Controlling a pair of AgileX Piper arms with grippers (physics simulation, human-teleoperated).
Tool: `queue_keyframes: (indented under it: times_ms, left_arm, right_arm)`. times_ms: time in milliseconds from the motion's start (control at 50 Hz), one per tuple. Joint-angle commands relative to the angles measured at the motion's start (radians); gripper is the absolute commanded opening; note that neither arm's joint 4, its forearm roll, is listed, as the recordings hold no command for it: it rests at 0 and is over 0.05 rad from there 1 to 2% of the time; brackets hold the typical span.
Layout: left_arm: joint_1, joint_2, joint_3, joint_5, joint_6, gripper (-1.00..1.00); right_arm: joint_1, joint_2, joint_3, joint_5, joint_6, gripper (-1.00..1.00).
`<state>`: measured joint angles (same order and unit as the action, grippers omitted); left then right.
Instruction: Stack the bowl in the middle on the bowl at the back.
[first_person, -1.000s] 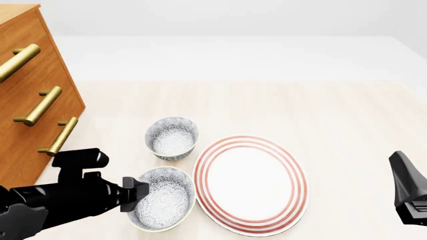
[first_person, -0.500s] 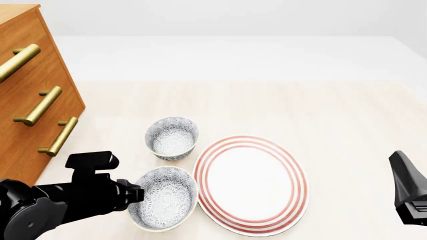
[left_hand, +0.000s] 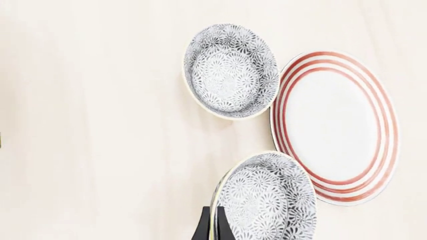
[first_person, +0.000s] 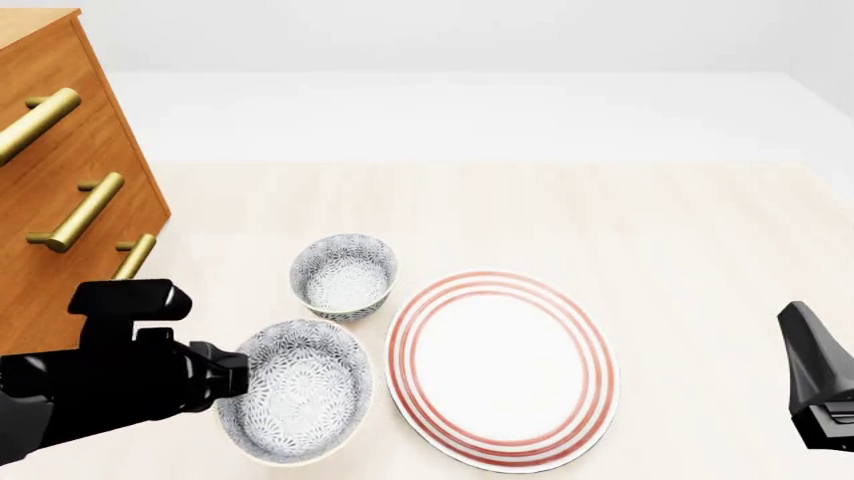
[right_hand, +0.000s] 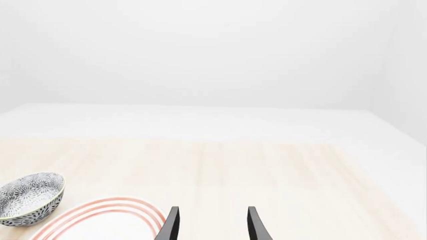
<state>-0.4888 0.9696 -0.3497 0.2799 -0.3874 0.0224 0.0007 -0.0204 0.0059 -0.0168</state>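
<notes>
The bowl in the middle (first_person: 296, 390), wide, with a grey-black floral speckle and a cream rim, hangs tilted just left of the plate. My left gripper (first_person: 230, 378) is shut on its left rim; in the left wrist view the fingers (left_hand: 203, 227) pinch the rim of this bowl (left_hand: 267, 200). The bowl at the back (first_person: 344, 276), narrower and deeper, sits on the table behind it, and also shows as the far bowl (left_hand: 231, 71) ahead of the held one. My right gripper (right_hand: 212, 227) is open and empty at the table's right side, far from both bowls.
A large white plate with red rings (first_person: 501, 368) lies right of both bowls. A wooden drawer cabinet (first_person: 67, 180) with brass handles stands at the left edge. In the right wrist view a patterned bowl (right_hand: 30, 197) shows beside the plate's rim (right_hand: 100, 210).
My left gripper has pulled left with the wide bowl in its grip. The bowl has come away from the plate and tilted up. The right arm has not moved.
</notes>
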Motion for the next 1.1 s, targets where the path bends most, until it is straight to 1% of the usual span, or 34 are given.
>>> queue_keyframes:
  times_ms: [20,180,200,220,280,380,420,560,700,800,1020,1080,1100]
  left_arm:
    - [-0.005,-0.154,-0.075,0.181,0.017,-1.0]
    - [-0.03,-0.24,-0.157,0.301,0.008,-1.0]
    - [-0.03,-0.24,-0.157,0.302,0.008,-1.0]
    - [-0.035,-0.258,-0.179,0.331,0.006,-1.0]
    - [-0.042,-0.275,-0.197,0.358,-0.002,-1.0]
    - [-0.077,-0.31,-0.242,0.42,-0.02,-1.0]
    - [-0.081,-0.312,-0.251,0.431,-0.021,-1.0]
    - [-0.125,-0.34,-0.345,0.531,-0.02,-1.0]
    - [-0.165,-0.359,-0.398,0.601,-0.023,-1.0]
    - [-0.194,-0.366,-0.416,0.627,-0.026,-1.0]
    - [-0.245,-0.39,-0.381,0.639,-0.023,-1.0]
    - [-0.259,-0.385,-0.377,0.639,-0.008,-1.0]
    - [-0.279,-0.389,-0.366,0.632,-0.029,-1.0]
  right_arm:
    - [0.001,0.0,0.0,-0.001,-0.002,1.0]
    - [0.0,0.0,0.0,0.0,-0.002,1.0]
    - [0.0,0.0,0.0,0.0,-0.002,1.0]
    - [0.0,0.0,0.0,0.0,-0.002,1.0]
    - [0.001,0.0,0.0,0.0,-0.002,1.0]
    - [0.003,0.0,0.0,-0.001,-0.003,1.0]
    - [0.003,0.0,0.001,-0.001,-0.003,1.0]
    - [0.002,0.0,0.002,0.0,-0.001,1.0]
    - [0.003,0.0,0.002,0.0,-0.001,1.0]
    - [0.003,0.0,0.001,0.0,-0.003,1.0]
    - [0.004,0.0,-0.001,-0.001,-0.005,1.0]
    - [0.004,0.0,-0.001,-0.001,-0.006,1.0]
    - [0.004,0.0,-0.002,-0.001,-0.006,1.0]
